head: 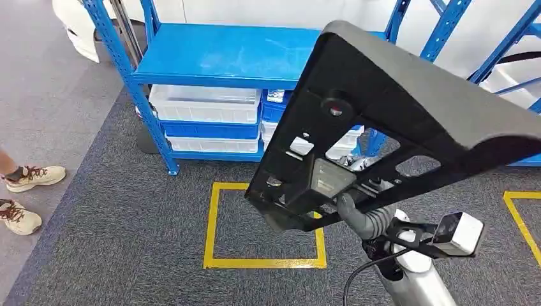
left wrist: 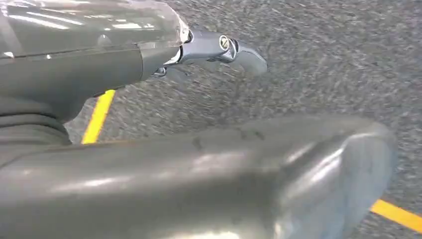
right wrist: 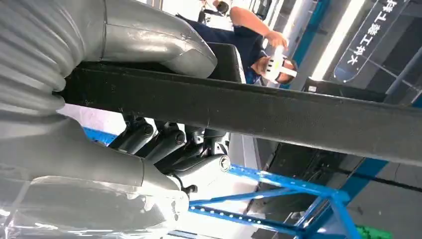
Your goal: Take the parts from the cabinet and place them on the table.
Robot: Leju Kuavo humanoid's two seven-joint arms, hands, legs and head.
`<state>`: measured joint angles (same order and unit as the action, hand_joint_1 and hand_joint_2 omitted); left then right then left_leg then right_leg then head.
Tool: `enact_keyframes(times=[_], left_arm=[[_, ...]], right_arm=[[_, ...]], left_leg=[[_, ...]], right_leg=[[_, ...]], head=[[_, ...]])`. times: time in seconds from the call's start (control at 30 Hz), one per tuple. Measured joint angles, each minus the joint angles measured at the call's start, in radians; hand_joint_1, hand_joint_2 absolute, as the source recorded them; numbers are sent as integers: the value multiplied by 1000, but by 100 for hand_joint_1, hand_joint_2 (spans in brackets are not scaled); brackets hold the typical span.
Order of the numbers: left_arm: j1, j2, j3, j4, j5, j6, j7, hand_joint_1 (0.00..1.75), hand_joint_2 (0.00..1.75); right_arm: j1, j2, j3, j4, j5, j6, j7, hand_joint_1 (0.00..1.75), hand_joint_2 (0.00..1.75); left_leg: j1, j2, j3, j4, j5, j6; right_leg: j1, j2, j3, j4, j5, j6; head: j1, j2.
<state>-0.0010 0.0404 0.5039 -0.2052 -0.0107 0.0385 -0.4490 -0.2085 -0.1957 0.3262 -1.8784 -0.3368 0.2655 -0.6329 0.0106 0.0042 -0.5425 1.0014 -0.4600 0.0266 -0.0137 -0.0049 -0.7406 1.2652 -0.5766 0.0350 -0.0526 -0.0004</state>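
The left hand (left wrist: 219, 50) hangs over the carpet with nothing in it; how its fingers lie I cannot tell. Right of it, the right hand (head: 363, 213) grips the black part (head: 395, 121) by its near-left end, long axis running far-right.

Floor: dark grey carpet (head: 127, 242), with a lighter grey strip (head: 44, 115) along one side. Markings: a yellow tape square (head: 214, 223) on the carpet before the shelving — part of a second (head: 520, 217) further along. Furniture: blue steel shelving unit (head: 217, 57), top shelf bare; white bins (head: 204, 105) and blue bins (head: 210, 129) stacked below. Person's beige shoes (head: 29, 178) at the carpet's edge. Wall: white, behind the shelving.
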Motion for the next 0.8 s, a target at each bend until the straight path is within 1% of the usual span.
enact_keyframes(times=[0.03, 0.07, 0.1, 0.13, 0.17, 0.2, 0.23, 0.27, 0.3, 0.33, 0.37, 0.4, 0.43, 0.47, 0.5, 0.53, 0.57, 0.6, 0.63, 0.67, 0.7, 0.73, 0.77, 0.8], left_arm=[[1, -2, 0, 0, -4, -5, 0, 0, 0], [2, -3, 0, 0, -10, -8, 0, 0, 0], [1, -5, 0, 0, -11, -9, 0, 0, 0], [1, -6, 0, 0, -14, -10, 0, 0, 0], [1, -8, 0, 0, -19, -10, 0, 0, 0], [1, -10, 0, 0, -22, -11, 0, 0, 0], [1, -11, 0, 0, -27, -11, -1, 0, 0], [1, -11, 0, 0, -32, -12, -3, 0, 0], [1, -11, 0, 0, -36, -13, -4, 0, 0], [2, -11, 0, 0, -43, -17, -5, 0, 0], [3, -11, 0, 0, -49, -21, -6, 0, 0], [5, -12, 1, 0, -53, -26, -7, 0, 0], [6, -12, 0, 0, -56, -26, -7, 0, 0], [6, -11, 1, 0, -62, -26, -7, 0, 0], [6, -11, 1, 0, -64, -27, -7, 0, 0], [5, -11, 1, 0, -67, -27, -7, 0, 0], [5, -11, 1, 0, -71, -27, -8, 0, 0], [6, -11, 3, 0, -72, -27, -8, 0, 0], [5, -10, 5, 0, -74, -26, -8, 0, 0], [4, -9, 6, 0, -76, -26, -8, 0, 0], [1, -9, 8, -1, -78, -26, -9, 0, 0], [-2, -8, 8, -3, -81, -25, -10, 0, 0], [-3, -8, 10, -4, -82, -25, -9, 0, 0], [-2, -8, 13, -5, -82, -25, -11, 0, 0]], right_arm=[[7, 2, 0, 0, 5, -2, -6, 173, 175], [14, 3, -1, 0, 11, -3, -11, 173, 175], [23, 3, -2, -3, 14, -2, -20, 173, 175], [30, 3, -3, -5, 17, 1, -30, 173, 175], [33, 3, -6, -6, 21, 6, -40, 173, 175], [33, 3, -9, -6, 24, 9, -50, 173, 175], [33, 3, -13, -8, 25, 12, -55, 173, 175], [36, 3, -16, -8, 26, 17, -59, 173, 175], [36, 3, -21, -8, 27, 23, -63, 173, 175], [38, 3, -24, -8, 29, 23, -63, 173, 175], [42, 5, -26, -8, 37, 23, -63, 173, 175], [43, 8, -27, -8, 43, 23, -63, 173, 175], [47, 11, -28, -10, 51, 23, -63, 173, 175], [56, 17, -29, -13, 59, 24, -64, 173, 175], [64, 23, -31, -15, 67, 26, -64, 173, 175], [71, 33, -34, -15, 75, 34, -64, 173, 175], [78, 43, -39, -15, 88, 48, -64, 173, 175], [83, 56, -43, -15, 96, 56, -64, 173, 175], [86, 66, -45, -16, 103, 60, -64, 173, 175], [87, 74, -46, -16, 109, 60, -64, 173, 175], [87, 81, -47, -16, 113, 59, -64, 173, 175], [88, 88, -49, -20, 117, 58, -64, 173, 175], [89, 93, -51, -22, 119, 57, -64, 173, 175], [88, 97, -52, -23, 119, 57, -64, 173, 175]], left_leg=[[-1, 0, -18, 3, 13, -1], [-1, 0, -35, 5, 23, -3], [-1, 0, -52, 9, 33, -4], [-2, 0, -68, 13, 42, -7], [-3, -1, -80, 16, 50, -9], [-4, -1, -87, 19, 59, -14], [-7, -2, -91, 20, 66, -20], [-5, 0, -89, 11, 77, -26], [0, 0, -91, 8, 88, -33], [-1, 0, -92, 2, 98, -39], [-4, 0, -98, 4, 100, -45], [-2, -3, -108, 22, 57, -48], [1, -3, -124, 75, -10, -50], [2, -3, -141, 148, -73, -54], [2, -3, -156, 222, -117, -57], [2, -3, -164, 284, -135, -61], [2, -3, -157, 315, -117, -63], [3, -3, -130, 301, -77, -65], [4, -3, -86, 251, -35, -65], [4, -3, -23, 170, -14, -64], [5, -3, 44, 80, -37, -61], [-2, -4, 98, -9, -76, -56], [-4, -8, 87, -5, -79, -43], [-4, -8, 84, -8, -76, -39]], right_leg=[[0, 0, -3, 59, -3, 2], [0, 0, 10, 72, 22, 1], [0, 0, 44, 46, 60, -1], [1, 0, 94, -14, 92, -6], [2, 1, 158, -98, 104, -14], [8, 2, 230, -202, 65, -26], [11, 1, 265, -272, 41, -28], [14, 1, 257, -260, 52, -31], [19, 1, 254, -264, 57, -37], [19, 1, 248, -266, 68, -44], [3, -4, 244, -285, 87, -54], [7, -8, 233, -287, 101, -61], [8, -8, 218, -287, 114, -70], [9, -8, 203, -286, 126, -68], [10, -8, 187, -286, 137, -68], [10, -9, 171, -283, 149, -68], [10, -9, 151, -279, 161, -66], [9, -9, 132, -274, 172, -64], [8, -9, 113, -267, 181, -61], [7, -8, 95, -259, 191, -57], [8, -8, 85, -249, 198, -52], [13, -7, 74, -240, 203, -46], [12, -10, 76, -244, 213, -39], [12, -11, 74, -243, 222, -35]], head=[[0, 0], [0, 0], [0, 0], [0, 0], [0, 0], [0, 0], [0, 0], [0, 0], [0, 0], [0, 0], [0, 0], [0, 0], [0, 0], [0, 0], [0, 0], [0, 0], [0, 0], [0, 0], [0, 0], [0, 0], [0, 0], [0, 0], [0, 0], [0, 0]])
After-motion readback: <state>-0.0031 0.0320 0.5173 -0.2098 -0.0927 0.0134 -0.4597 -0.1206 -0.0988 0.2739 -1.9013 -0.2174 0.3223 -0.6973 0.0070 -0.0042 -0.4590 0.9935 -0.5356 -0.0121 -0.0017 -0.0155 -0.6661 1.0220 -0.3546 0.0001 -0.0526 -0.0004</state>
